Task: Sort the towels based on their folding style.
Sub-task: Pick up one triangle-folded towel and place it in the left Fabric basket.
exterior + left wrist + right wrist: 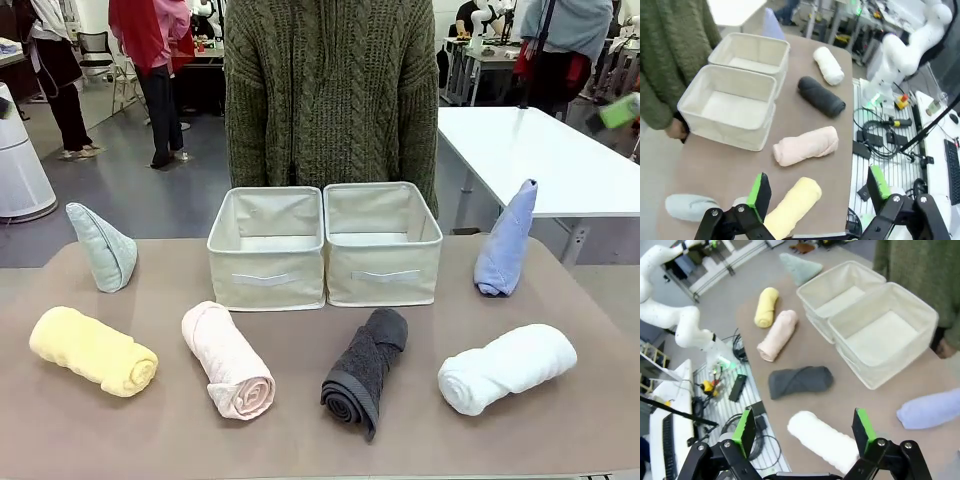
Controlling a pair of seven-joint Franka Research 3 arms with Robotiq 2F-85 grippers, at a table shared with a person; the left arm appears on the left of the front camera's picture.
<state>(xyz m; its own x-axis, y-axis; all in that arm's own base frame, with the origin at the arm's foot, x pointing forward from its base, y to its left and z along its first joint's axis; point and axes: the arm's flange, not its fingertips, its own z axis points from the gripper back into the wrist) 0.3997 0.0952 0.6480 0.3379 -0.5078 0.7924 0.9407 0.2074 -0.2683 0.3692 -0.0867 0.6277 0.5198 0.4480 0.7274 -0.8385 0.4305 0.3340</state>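
On the brown table lie rolled towels: pale yellow (pixel 93 350), pale pink (pixel 228 359), dark grey (pixel 365 370) and white (pixel 506 367). A pale teal folded towel (pixel 102 247) stands at the far left and a light blue folded towel (pixel 506 241) at the far right. My left gripper (pixel 818 192) hangs open high above the yellow roll (pixel 793 206), with the pink roll (pixel 806 145) beyond it. My right gripper (pixel 806 429) is open above the white roll (pixel 824 440), nothing between its fingers.
Two cream fabric bins (pixel 266 247) (pixel 381 242) stand side by side at the table's far middle, both empty. A person in a green knit sweater (pixel 330 90) stands right behind them. A white table (pixel 540 155) is at the back right.
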